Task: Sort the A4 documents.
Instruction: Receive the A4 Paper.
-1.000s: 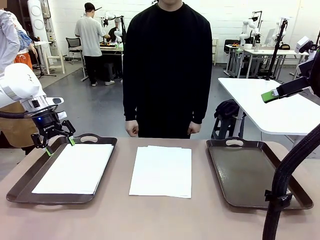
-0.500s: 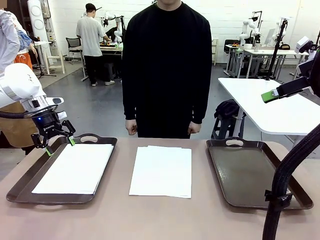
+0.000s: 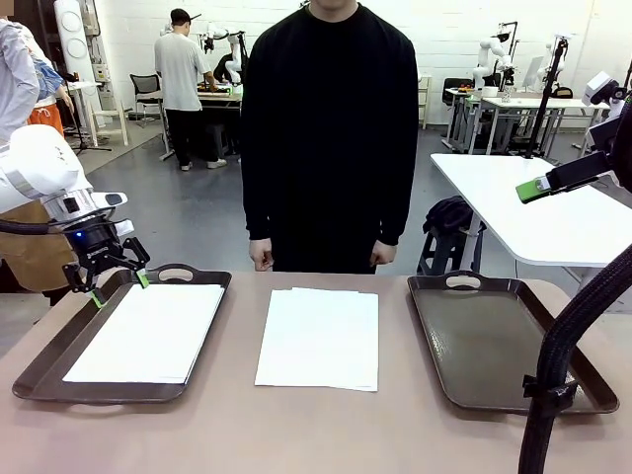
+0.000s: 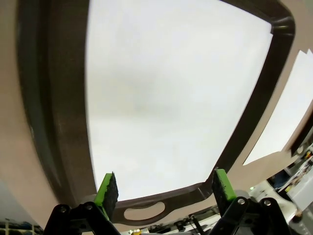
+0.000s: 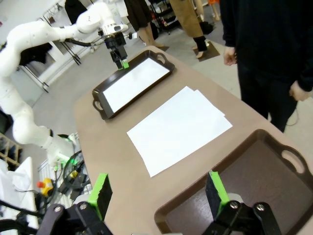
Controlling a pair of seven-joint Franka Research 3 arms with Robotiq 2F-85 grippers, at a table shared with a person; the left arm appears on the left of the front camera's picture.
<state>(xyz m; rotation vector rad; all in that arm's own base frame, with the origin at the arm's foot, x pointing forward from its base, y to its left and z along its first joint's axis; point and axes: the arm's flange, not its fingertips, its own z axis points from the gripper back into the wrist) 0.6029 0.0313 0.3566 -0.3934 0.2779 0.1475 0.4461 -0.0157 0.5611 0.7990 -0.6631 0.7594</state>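
Note:
A stack of white A4 documents lies in the middle of the table, its top sheets slightly fanned; the right wrist view has the stack below it. More white sheets lie flat in the left brown tray. My left gripper hovers open over that tray's far left corner, by the handle, with nothing between its fingers; its wrist view looks down on the sheets and the tray rim. My right gripper is open and empty, held high above the right tray.
The right tray holds nothing. A person in black stands at the table's far edge, hands hanging at the sides. A black cable hose crosses the front right corner. Bare table lies between the trays and the stack.

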